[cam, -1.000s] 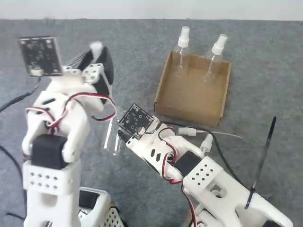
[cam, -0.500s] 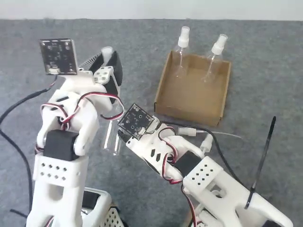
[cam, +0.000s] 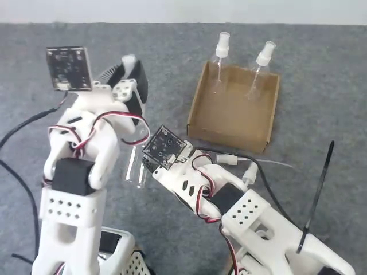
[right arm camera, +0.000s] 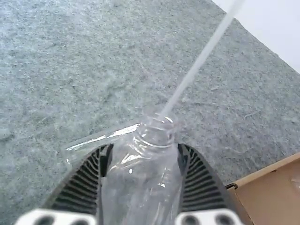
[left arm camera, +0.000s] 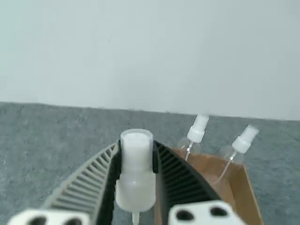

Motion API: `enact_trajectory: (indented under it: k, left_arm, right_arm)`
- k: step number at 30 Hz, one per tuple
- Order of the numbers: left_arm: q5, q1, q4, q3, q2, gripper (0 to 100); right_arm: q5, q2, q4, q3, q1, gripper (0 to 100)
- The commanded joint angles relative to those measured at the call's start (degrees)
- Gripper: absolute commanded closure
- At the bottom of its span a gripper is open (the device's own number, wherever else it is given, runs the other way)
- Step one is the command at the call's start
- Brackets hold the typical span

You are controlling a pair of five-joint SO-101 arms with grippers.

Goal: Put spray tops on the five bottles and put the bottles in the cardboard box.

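Carpet (cam: 321, 69) — spray top (left arm camera: 136, 168) (gripped) nearer bottle (right arm camera: 145, 178)

The left gripper (cam: 129, 64), clamped on the spray top (cam: 128, 59), has swung sideways toward the box (cam: 198, 103) and now sits nearer above the bottle (cam: 136, 163). Most of that travel came early (over the last half second it only eased back a touch).
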Motion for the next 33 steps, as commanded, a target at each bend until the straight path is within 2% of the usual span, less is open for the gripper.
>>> enact_trajectory:
  k: [1,8,13,18,26,31,33]
  left_arm:
    - [0.4,0.4,1.9,0.9,0.0,99]
    - [0.4,0.4,8.6,0.9,0.0,99]
    - [0.1,0.4,10.5,0.8,0.0,99]
    - [-1.5,0.4,12.8,0.7,0.0,99]
    - [-5.5,0.4,14.8,0.9,0.0,99]
    - [-5.7,0.4,15.3,1.0,0.0,89]
    - [-5.8,0.4,15.6,0.7,0.0,88]
  right_arm:
    - [-0.3,-2.5,-1.2,0.0,-0.1,99.2]
    - [-0.4,-2.5,-2.2,1.7,0.1,99.2]
    - [-1.0,-2.5,-13.1,4.6,0.1,99.2]
    - [-7.4,-2.4,-20.9,7.7,0.1,99.2]
    - [-11.1,-2.4,-21.7,8.0,2.5,99.2]
    - [-11.0,-2.4,-21.3,8.1,2.5,99.2]
    - [-10.8,-2.4,-21.3,8.1,2.5,99.2]
